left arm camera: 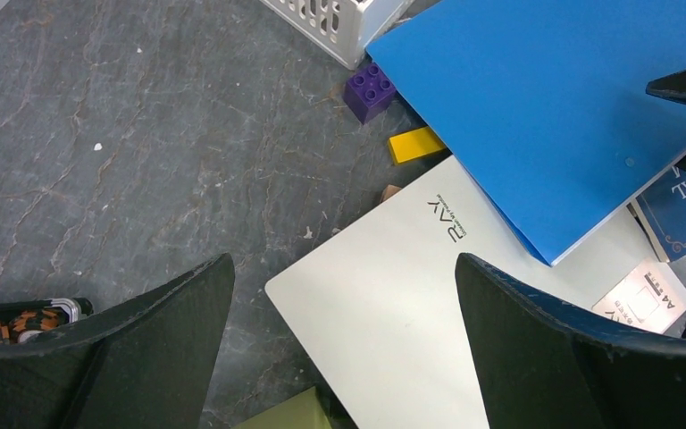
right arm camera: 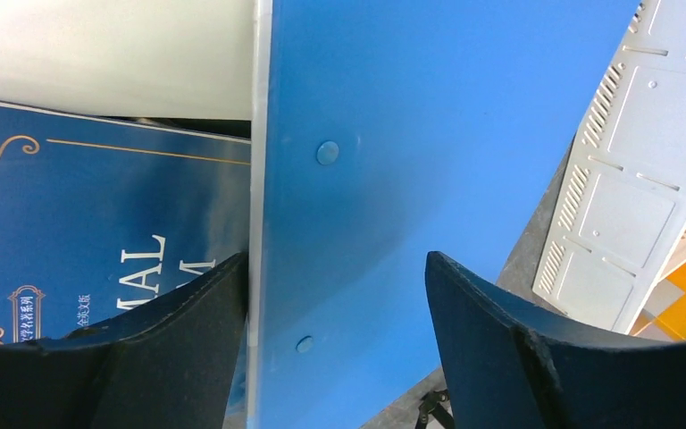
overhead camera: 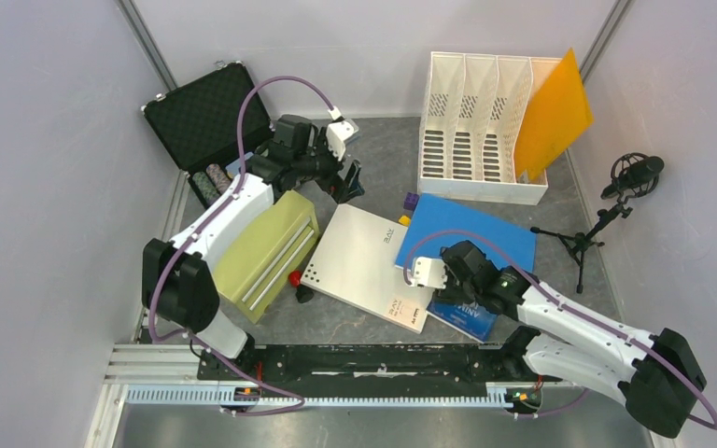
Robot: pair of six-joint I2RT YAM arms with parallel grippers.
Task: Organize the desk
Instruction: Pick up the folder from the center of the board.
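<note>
We think this is a robot test lab set up like an office. Plain white walls (overhead camera: 47, 187) box in the grey desk (overhead camera: 383, 145). Robot arms (overhead camera: 579, 327) sit on a metal rail (overhead camera: 355, 394) at the near edge. A microphone (overhead camera: 637, 175) stands at the right.

table (left arm camera: 143, 134): matt grey stone look, veined
folder (right arm camera: 429, 134): smooth, glossy blue plastic
rack (overhead camera: 471, 121): white perforated plastic
book (right arm camera: 80, 223): glossy cover

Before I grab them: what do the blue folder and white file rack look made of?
Blue folder: probably thin plastic sheet, smooth and slightly glossy, with round rivet dots and a translucent edge. White file rack: likely moulded plastic, matte, judging by its slotted walls.
</note>
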